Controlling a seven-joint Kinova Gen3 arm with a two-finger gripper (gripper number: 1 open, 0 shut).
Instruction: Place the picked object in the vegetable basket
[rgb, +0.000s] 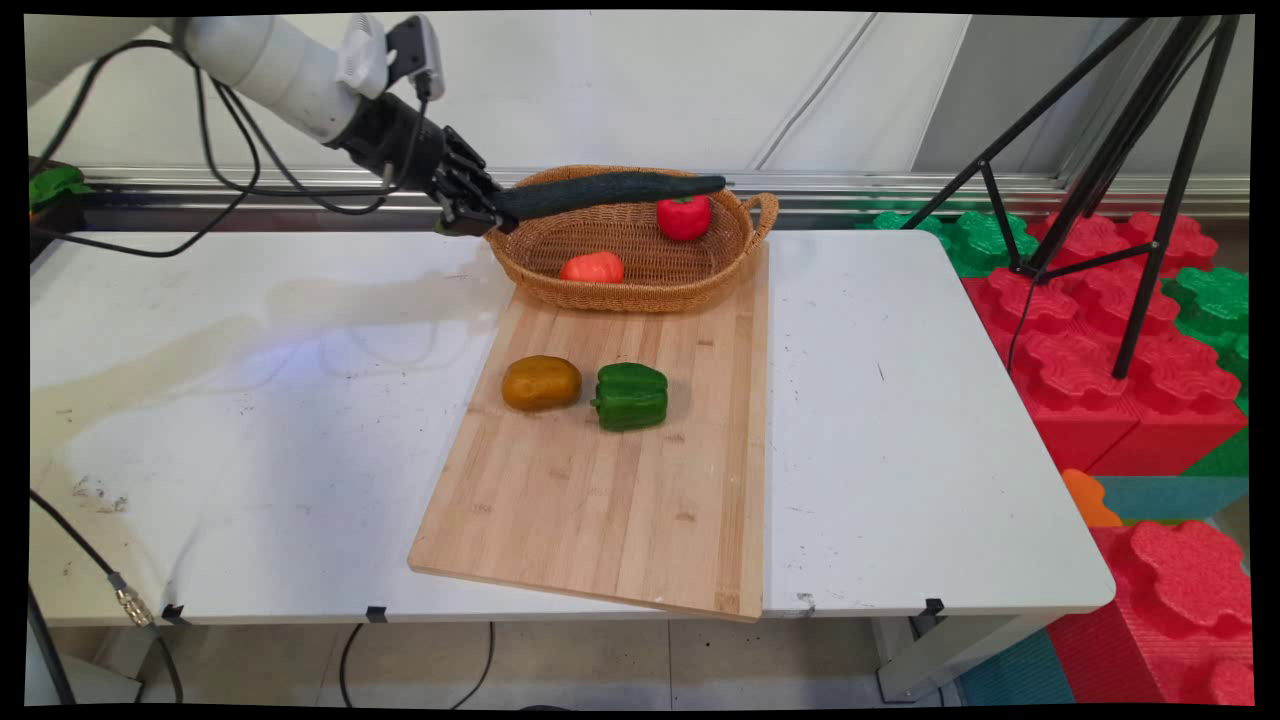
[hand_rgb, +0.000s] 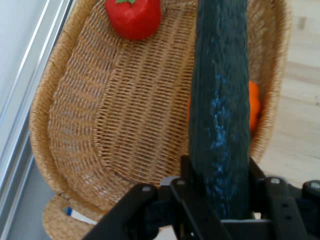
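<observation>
My pincer (rgb: 497, 212) is clamped on one end of a long dark green cucumber (rgb: 610, 192), and I hold it nearly level above the wicker basket (rgb: 640, 285), its free end reaching toward three o'clock over the basket's far rim. From my hand's own camera the cucumber (hand_rgb: 220, 110) runs straight away from me toward twelve o'clock, with my black fingers (hand_rgb: 187, 200) pressed against its sides near the bottom edge, and the basket's woven floor (hand_rgb: 125, 125) spreads out beneath it. Inside the basket a red tomato sits at about two o'clock from the basket's middle, near the handle on that side, and an orange-red tomato (rgb: 592, 267) lies at about seven o'clock, close to the near wall; in my hand's camera the red tomato shows at eleven o'clock of the cucumber and the orange-red one peeks out at its three o'clock side, mostly hidden behind it. The basket rests on the far end of a wooden cutting board (rgb: 600, 520), which lies on the white table (rgb: 900, 450). On the board, at six o'clock from the basket and apart from it, a brownish potato (rgb: 541, 383) and a green bell pepper (rgb: 631, 397) lie just beside each other, the potato at nine o'clock of the pepper.
</observation>
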